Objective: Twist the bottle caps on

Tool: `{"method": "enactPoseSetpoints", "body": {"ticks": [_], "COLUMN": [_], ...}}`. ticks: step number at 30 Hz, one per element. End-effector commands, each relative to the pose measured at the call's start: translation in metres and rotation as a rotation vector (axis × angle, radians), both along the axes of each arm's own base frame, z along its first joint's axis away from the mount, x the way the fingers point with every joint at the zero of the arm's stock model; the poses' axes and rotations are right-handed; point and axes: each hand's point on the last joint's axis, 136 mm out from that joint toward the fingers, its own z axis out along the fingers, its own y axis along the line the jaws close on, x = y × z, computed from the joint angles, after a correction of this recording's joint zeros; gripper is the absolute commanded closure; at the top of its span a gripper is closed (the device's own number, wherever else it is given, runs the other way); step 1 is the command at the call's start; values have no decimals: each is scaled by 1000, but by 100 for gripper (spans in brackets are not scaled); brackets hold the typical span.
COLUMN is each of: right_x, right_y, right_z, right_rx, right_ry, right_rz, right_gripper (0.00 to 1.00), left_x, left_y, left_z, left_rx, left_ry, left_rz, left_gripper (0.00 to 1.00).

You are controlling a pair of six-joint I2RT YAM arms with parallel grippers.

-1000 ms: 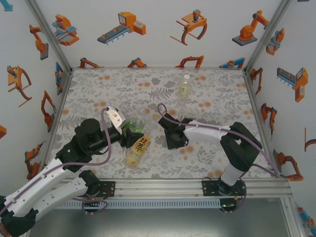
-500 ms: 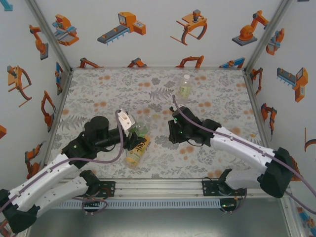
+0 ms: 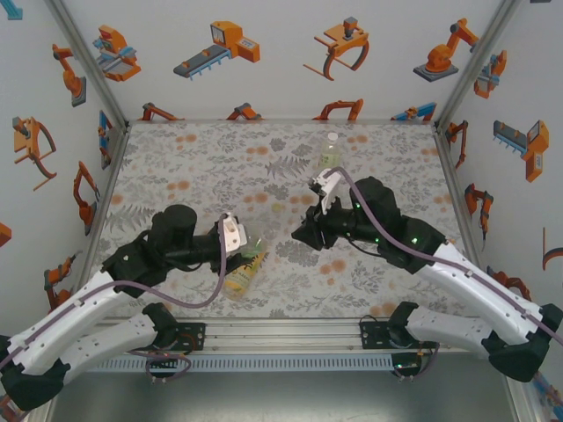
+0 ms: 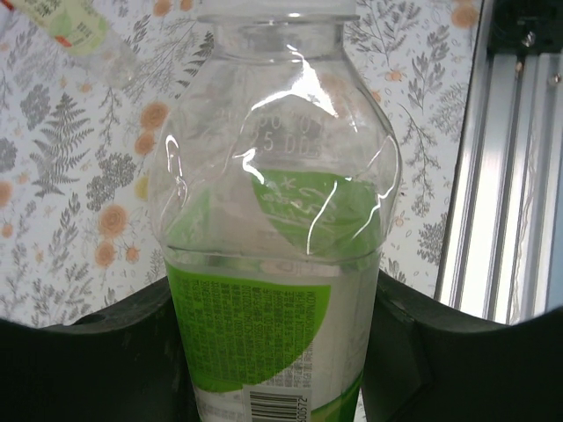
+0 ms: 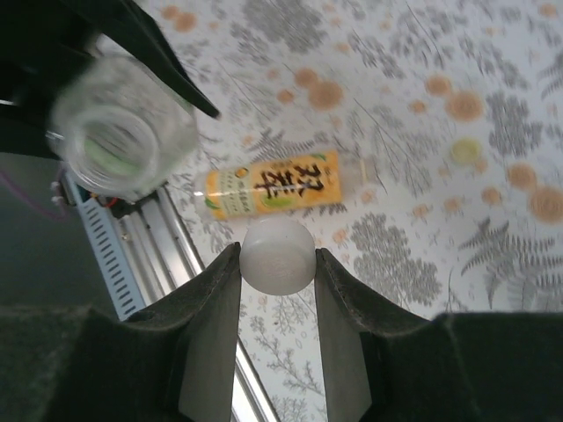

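Fingers (image 4: pixel 97 352) of our left gripper (image 3: pixel 237 244) clamp the green bottle (image 4: pixel 273 220), mouth open, just beside the lying amber bottle (image 3: pixel 239 274). Right of that, our right gripper (image 5: pixel 278 264) pinches a cap (image 5: pixel 278 251). We judge screwing not yet begun.

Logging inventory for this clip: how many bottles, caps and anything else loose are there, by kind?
Bottles: 3 (amber bottle, green-label bottle, clear bottle)
White caps: 2 (held cap in the right gripper, far cap on the clear bottle)
Pale green disc, maybe a cap: 1
Total: 6
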Motion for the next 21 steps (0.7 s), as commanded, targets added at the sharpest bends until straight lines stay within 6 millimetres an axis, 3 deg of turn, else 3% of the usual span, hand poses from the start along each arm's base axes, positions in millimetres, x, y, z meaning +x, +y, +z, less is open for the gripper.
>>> {"method": "enactPoseSetpoints", "body": {"ticks": [1,9,21], "right_x": [-30,-65,-80], "right_y": [9,16,26], "right_z": [42,65,56], "right_rx": [104,193,165], "right_ry": [-127,-277,-318], "right_rz": [194,395,489], "right_gripper": [86,88,88], "left_x": [-11,-20,-20], "left_y": [4,0,-3], "left_z": [11,15,20], "left_rx": [22,4,-5], "left_ry": [-103,-84,-81], "left_rz": [-74,-118,-124], "left_gripper": [100,100,100]}}
